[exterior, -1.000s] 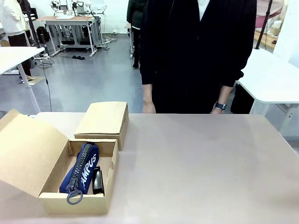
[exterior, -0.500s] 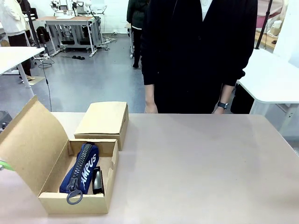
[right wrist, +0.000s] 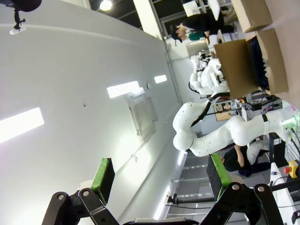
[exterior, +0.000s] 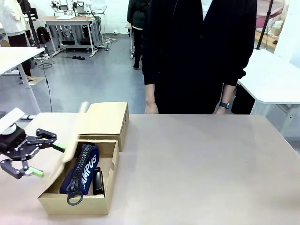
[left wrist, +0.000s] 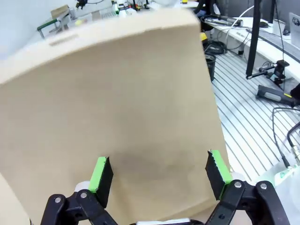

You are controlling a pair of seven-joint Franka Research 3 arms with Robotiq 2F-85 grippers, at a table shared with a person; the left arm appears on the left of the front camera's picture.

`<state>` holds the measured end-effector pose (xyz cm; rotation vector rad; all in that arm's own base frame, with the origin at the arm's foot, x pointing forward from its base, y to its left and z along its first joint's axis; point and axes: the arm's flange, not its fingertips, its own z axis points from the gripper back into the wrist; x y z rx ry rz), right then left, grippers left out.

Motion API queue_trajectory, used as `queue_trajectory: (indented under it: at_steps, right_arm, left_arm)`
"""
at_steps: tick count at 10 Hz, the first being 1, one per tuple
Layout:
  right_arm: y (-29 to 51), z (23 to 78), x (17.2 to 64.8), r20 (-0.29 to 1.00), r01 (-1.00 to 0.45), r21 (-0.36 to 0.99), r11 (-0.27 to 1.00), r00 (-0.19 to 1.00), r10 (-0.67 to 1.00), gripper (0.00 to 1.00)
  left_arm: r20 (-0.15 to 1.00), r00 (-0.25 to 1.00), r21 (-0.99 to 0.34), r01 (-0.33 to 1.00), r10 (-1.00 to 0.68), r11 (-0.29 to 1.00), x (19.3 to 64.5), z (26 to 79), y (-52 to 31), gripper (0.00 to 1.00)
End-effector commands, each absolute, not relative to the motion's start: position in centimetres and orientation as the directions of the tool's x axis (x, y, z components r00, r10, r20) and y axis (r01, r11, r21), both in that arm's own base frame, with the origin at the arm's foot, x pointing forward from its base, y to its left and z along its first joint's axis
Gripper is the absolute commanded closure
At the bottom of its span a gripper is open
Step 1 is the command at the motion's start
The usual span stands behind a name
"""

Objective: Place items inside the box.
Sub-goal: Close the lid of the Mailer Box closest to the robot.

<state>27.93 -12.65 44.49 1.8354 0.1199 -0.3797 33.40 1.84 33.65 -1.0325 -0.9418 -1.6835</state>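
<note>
Motion-blurred flap lid (exterior: 72, 136) of the box (exterior: 75, 202); black object (exterior: 97, 181) beside the navy pouch (exterior: 82, 168), half hidden.

Box (exterior: 77, 204) sits on the tabletop (exterior: 201, 168) just right of the left gripper's (exterior: 40, 157) spread jaws, pouch (exterior: 82, 168) inside it, lid (exterior: 70, 140) at the fingertips, smaller box (exterior: 104, 121) behind.

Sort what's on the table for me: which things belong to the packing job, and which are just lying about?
Part of the job:
- open cardboard box, its flap lid swinging shut
- navy blue zip pouch inside it
- small black object beside the pouch
- left gripper, open, behind the flap

Just lying about:
- smaller closed cardboard box behind it
</note>
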Motion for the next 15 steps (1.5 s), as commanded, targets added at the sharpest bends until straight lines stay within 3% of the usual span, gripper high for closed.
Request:
queue_trajectory:
  at_steps: [1,3,6,10,15]
  right_arm:
    - [-12.7,45.2,27.7,-0.325,0.281,0.91,-0.303,0.94,-0.105,0.0]
    - [-12.7,45.2,27.7,-0.325,0.281,0.91,-0.303,0.94,-0.105,0.0]
    - [-12.7,45.2,27.7,-0.325,0.281,0.91,-0.303,0.94,-0.105,0.0]
    - [-12.7,45.2,27.7,-0.325,0.281,0.91,-0.303,0.94,-0.105,0.0]
    - [-12.7,45.2,27.7,-0.325,0.281,0.91,-0.303,0.94,-0.105,0.0]
  left_arm:
    - [0.927,-0.265,0.205,0.951,-0.266,-0.232,26.8,31.0,-1.8,0.0]
    - [0.942,-0.289,0.255,0.948,-0.173,-0.191,26.5,31.3,-2.8,0.0]
    - [0.965,-0.229,0.204,0.96,-0.124,-0.192,26.1,31.2,-4.9,0.0]
    - [0.964,-0.184,0.154,0.975,-0.192,-0.16,26.6,28.9,-7.0,0.0]
    - [0.896,-0.29,0.232,0.952,-0.337,-0.201,25.7,27.2,-7.0,0.0]
